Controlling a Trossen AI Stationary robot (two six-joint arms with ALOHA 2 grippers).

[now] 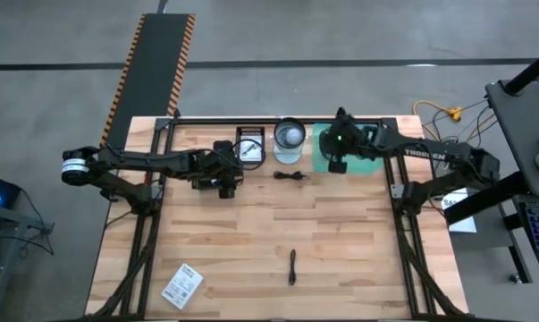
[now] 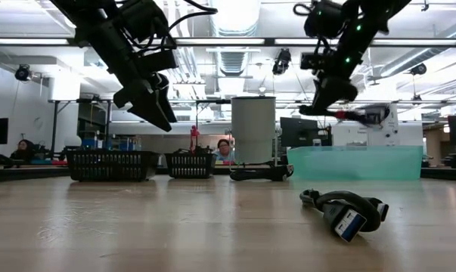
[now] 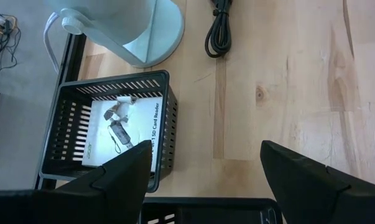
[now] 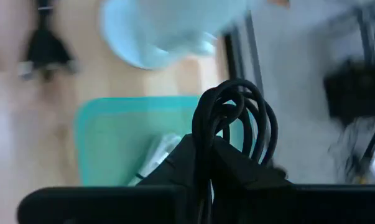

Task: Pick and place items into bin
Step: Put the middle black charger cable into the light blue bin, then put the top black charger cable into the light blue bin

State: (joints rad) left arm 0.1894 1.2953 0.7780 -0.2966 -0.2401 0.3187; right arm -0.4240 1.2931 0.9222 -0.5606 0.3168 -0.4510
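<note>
My right gripper [image 1: 338,163] [image 2: 324,107] hangs over the teal bin [image 1: 363,152] [image 4: 112,137], shut on a thin black coiled cable [image 4: 234,118]. My left gripper [image 1: 224,186] [image 3: 203,168] is open above bare wood, next to a small black slotted basket [image 3: 168,134] that holds a white printed packet [image 3: 128,124]. A second black cable [image 1: 290,176] [image 3: 219,31] lies flat on the table between the arms. A short bundled cable with a blue plug [image 1: 292,266] [image 2: 347,213] lies nearer the near edge. One white packet [image 1: 181,286] lies at the near left corner. My right gripper pinches the coiled cable between its two fingers, at the coil's loops [image 4: 206,134]. The loops stick out past the fingertips. The cable is lifted clear, above the teal bin.
A white cup-like vessel [image 1: 289,139] [image 3: 125,31] stands at the far edge between basket and bin. Black frame rails [image 1: 153,224] run along both sides of the table. The middle and near wood are mostly bare. People sit in the room beyond.
</note>
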